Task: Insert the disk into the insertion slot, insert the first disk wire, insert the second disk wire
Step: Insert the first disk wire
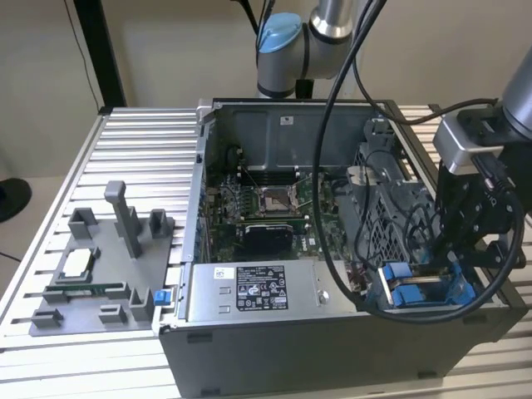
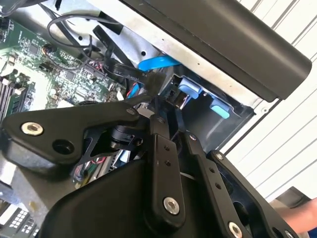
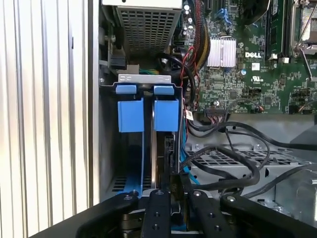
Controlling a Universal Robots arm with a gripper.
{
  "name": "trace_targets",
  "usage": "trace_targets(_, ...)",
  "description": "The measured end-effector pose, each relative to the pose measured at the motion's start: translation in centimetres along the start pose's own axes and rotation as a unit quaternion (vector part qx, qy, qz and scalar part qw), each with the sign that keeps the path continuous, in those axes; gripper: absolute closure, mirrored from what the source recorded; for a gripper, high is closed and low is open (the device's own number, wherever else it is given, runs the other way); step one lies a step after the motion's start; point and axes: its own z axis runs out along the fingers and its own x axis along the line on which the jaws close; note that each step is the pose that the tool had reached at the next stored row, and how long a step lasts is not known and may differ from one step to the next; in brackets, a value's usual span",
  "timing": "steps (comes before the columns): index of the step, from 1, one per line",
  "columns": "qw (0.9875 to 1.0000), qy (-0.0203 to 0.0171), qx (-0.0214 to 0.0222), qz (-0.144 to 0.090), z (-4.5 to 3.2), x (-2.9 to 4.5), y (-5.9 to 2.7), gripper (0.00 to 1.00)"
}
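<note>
In the exterior view, your end effector [image 1: 455,264] hangs over the near corner of the computer case [image 1: 332,353] on the exterior view's right. The case lies open on the slatted desk [image 1: 141,141]. The disk [image 1: 401,273] is just under the end effector, beside the power-supply box [image 1: 249,291], with its long axis running along the case's near wall.

In the second wrist view, the fingers [image 2: 162,158] are drawn narrow, their tips close together just short of the blue tabs [image 2: 190,90]. A black wire [image 2: 121,69] runs up to the tips. You cannot tell whether its connector is pinched between them.

In the first wrist view, the disk stands on edge, down in the insertion slot [image 3: 106,148]. Its tabbed end points toward the power-supply box and its other end toward the end effector. It looks seated, so I judge the work to be at the wires. Keep the end effector in line with the disk's long axis, bring any connector square to its port, and press straight without leaning on the tabs. Mind the cable loops [image 3: 237,166] beside the slot, which lie close enough to snag.
</note>
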Motion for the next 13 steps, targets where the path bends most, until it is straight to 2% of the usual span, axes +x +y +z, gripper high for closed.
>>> trace_targets(13, 1.0, -0.0005, 0.0004, 0.006, 0.41, 0.03, -0.22, 1.0)
